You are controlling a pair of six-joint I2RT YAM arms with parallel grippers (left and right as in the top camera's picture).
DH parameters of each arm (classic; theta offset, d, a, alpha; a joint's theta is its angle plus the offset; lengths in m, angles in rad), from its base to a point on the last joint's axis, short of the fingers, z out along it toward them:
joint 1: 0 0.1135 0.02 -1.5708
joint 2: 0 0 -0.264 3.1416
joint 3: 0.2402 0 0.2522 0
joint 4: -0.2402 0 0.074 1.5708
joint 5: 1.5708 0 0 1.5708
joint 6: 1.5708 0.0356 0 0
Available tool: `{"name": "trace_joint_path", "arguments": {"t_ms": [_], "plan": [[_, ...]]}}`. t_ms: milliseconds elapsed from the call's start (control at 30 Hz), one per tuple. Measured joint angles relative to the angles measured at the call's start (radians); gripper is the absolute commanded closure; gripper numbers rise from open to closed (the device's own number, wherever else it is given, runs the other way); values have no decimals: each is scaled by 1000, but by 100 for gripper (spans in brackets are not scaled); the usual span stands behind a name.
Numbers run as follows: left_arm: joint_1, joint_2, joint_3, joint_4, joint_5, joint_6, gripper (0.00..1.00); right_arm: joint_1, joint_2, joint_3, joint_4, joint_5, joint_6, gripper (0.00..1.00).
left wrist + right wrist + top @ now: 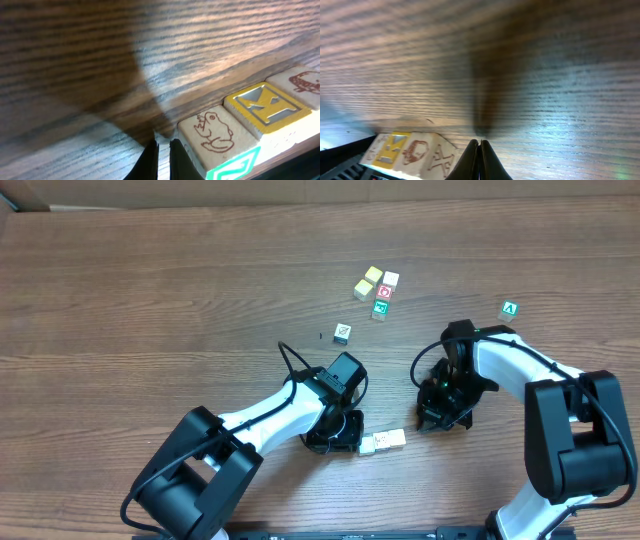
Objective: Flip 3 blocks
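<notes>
A short row of blocks [382,442] lies near the front edge. In the left wrist view the row shows a tan frog block [215,132], a yellow-faced one [267,103] and a red-print one [304,82]. My left gripper [342,438] [162,143] is shut and empty, low over the table just left of the frog block. The right gripper [442,418] [480,142] is shut on nothing, right of the same row [417,150]. A slash-marked block [342,333] sits alone mid-table. White [390,279], red [385,292] and green [380,308] blocks cluster behind it.
Two yellow-topped cubes [368,281] sit in the far cluster. A green "A" cube [510,310] lies alone at the right, behind the right arm [520,365]. The wooden table [150,300] stretches bare to the left.
</notes>
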Motion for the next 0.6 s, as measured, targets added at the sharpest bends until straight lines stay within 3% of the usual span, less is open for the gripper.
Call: {"name": "trace_joint_path", "arguments": {"t_ms": [600], "plan": [[0, 0, -8, 22, 26, -51, 91, 13, 0, -45, 82, -106, -10, 96]]}}
